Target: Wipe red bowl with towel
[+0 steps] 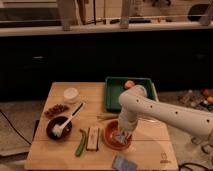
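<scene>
The red bowl (112, 136) sits on the wooden table (60, 157), front and centre. My gripper (122, 136) reaches down into the bowl's right half from the white arm (160, 114). It is shut on the towel (121, 138), a pale blue-grey cloth pressed against the bowl's inside. Most of the towel and the bowl's right side are hidden under the wrist.
A green tray (114, 96) with an orange ball (129, 84) stands behind the bowl. A tan block (92, 138) and a green vegetable (80, 143) lie to its left. A dark bowl with a white brush (58, 128), a white cup (71, 93) and a blue-grey pad (124, 163) are nearby.
</scene>
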